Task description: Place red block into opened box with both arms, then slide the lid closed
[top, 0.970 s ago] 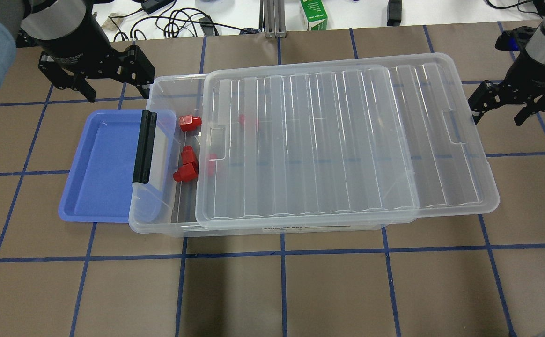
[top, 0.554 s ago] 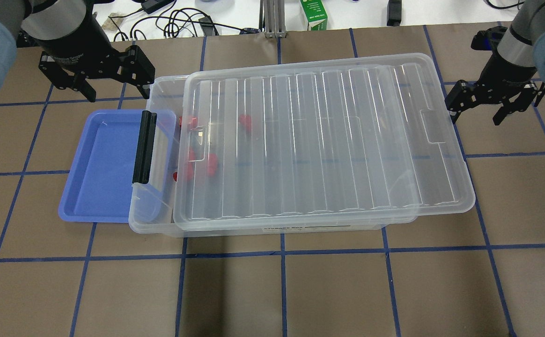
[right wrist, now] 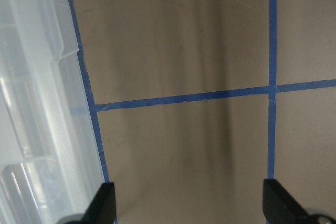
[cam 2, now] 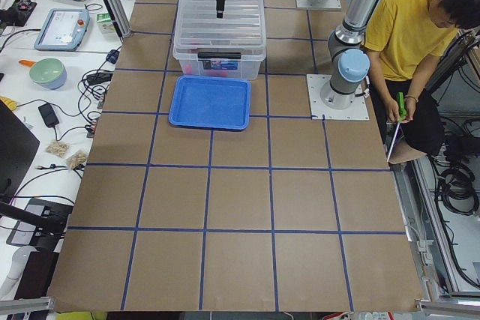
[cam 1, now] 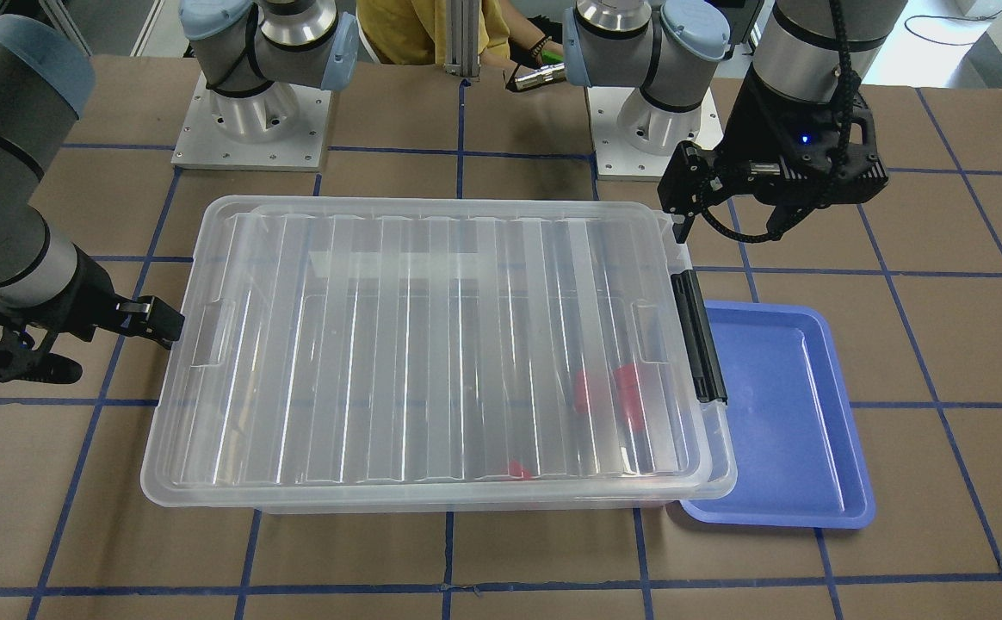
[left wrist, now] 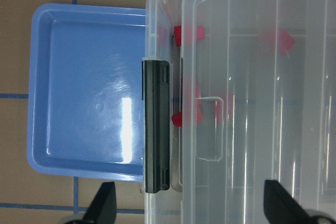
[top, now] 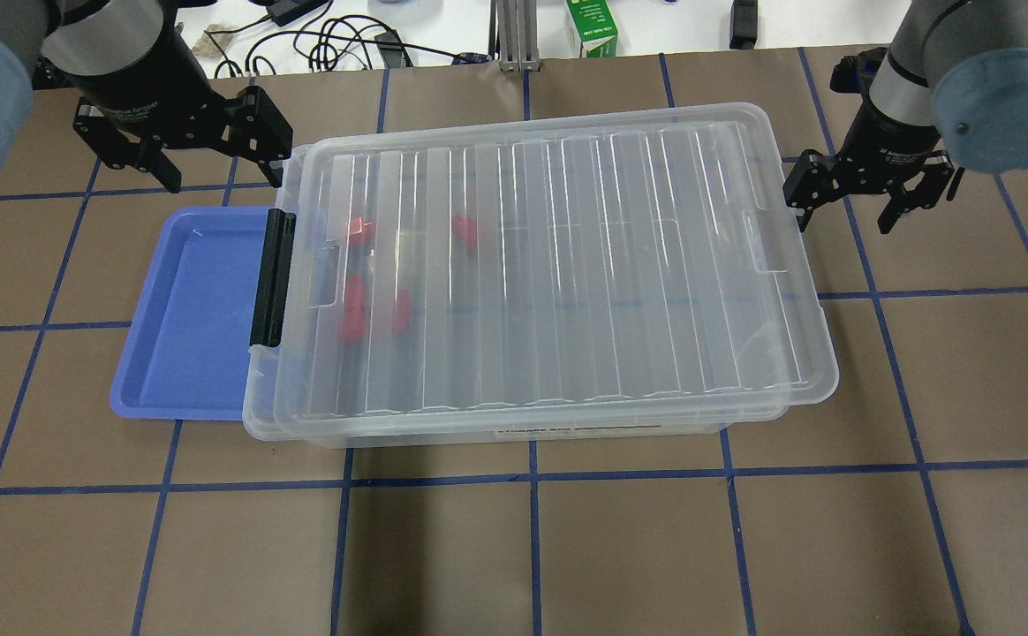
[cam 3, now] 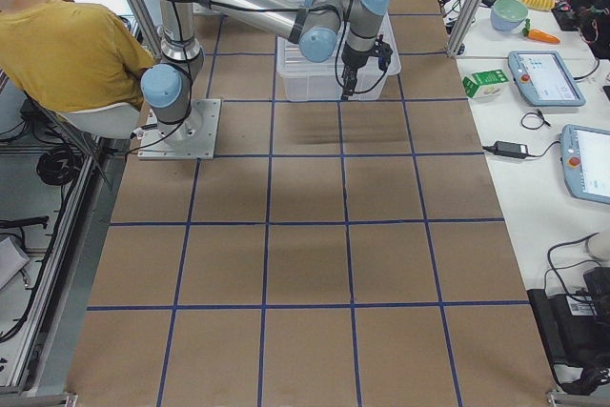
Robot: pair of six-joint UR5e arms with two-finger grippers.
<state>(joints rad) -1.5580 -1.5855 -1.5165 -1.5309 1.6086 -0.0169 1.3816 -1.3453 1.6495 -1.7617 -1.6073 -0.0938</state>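
The clear ribbed lid (top: pixel 567 265) lies over nearly all of the box (top: pixel 260 415), leaving only a narrow strip open by the black bar (top: pixel 271 278). Several red blocks (top: pixel 353 311) show blurred through the lid near that end, and in the left wrist view a red block (left wrist: pixel 186 34) sits at the lid's edge. My right gripper (top: pixel 867 193) is open, with one finger against the lid's right short edge (cam 1: pixel 181 344). My left gripper (top: pixel 183 148) hangs open above the box's far left corner, holding nothing.
An empty shallow blue tray (top: pixel 187 309) lies against the box's bar end, partly under its rim. Cables and a green carton (top: pixel 591 26) sit on the white bench beyond the table. A person in yellow (cam 2: pixel 405 28) sits beside the robot bases.
The lid has slid left across the box, with the right gripper following behind it. The red blocks that were uncovered are now under the lid. The left gripper has stayed put.
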